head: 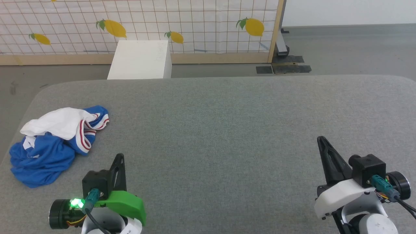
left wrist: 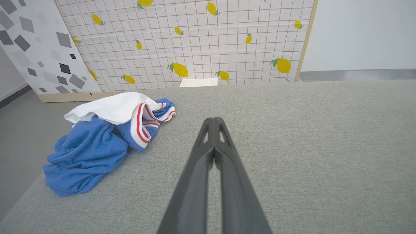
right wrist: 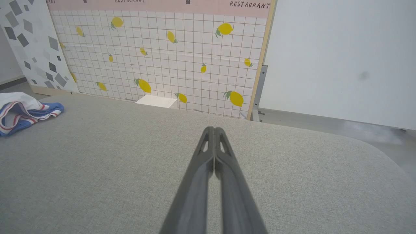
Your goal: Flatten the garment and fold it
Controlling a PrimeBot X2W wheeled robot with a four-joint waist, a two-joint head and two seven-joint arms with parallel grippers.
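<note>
Blue garment [head: 42, 159] lies heaped; right wrist view catches one edge.

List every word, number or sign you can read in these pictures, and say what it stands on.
"RESTAURANT": right end of the pink band atop the lemon-print panel.
A second text further left on that band: clipped by the picture's top edge, seemingly the same word.
No print shows on the crumpled garment.

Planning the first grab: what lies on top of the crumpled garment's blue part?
White fabric with red-and-white striped trim drapes over the blue garment; anything beneath its folds is covered.
</note>
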